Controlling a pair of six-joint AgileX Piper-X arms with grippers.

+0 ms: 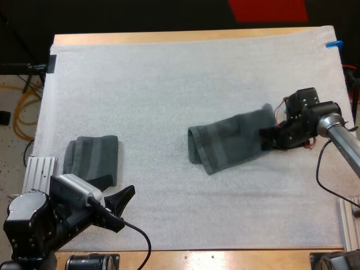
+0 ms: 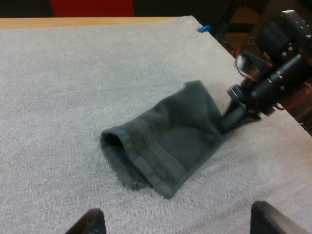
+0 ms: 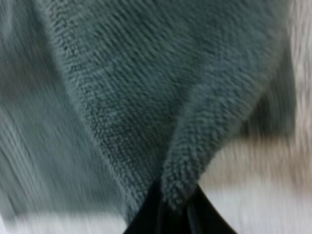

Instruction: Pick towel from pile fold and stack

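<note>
1. Lying on the left side of the white mat (image 1: 169,84), near its left edge, is a folded towel (image 1: 93,160). It is dark grey-green and rests flat, with banded edges.
2. The left gripper (image 1: 122,209) hovers just in front of the folded towel and a little to its right, without touching it. Its two black fingers (image 2: 92,223) stand wide apart with nothing between them, so it is open and empty.
3. Bare mat separates the folded towel from a loose towel (image 1: 228,145), which lies well apart, a little right of the mat's centre. The loose towel is doubled over. Its left end forms a rounded fold resting on the mat, and its right end meets the right gripper.
4. The right gripper (image 1: 266,138) is closed on the loose towel's right end. Its wrist view shows the black fingertips (image 3: 151,219) pinching a ridge of cloth from both sides.
5. The right arm reaches in from the mat's right edge.
</note>
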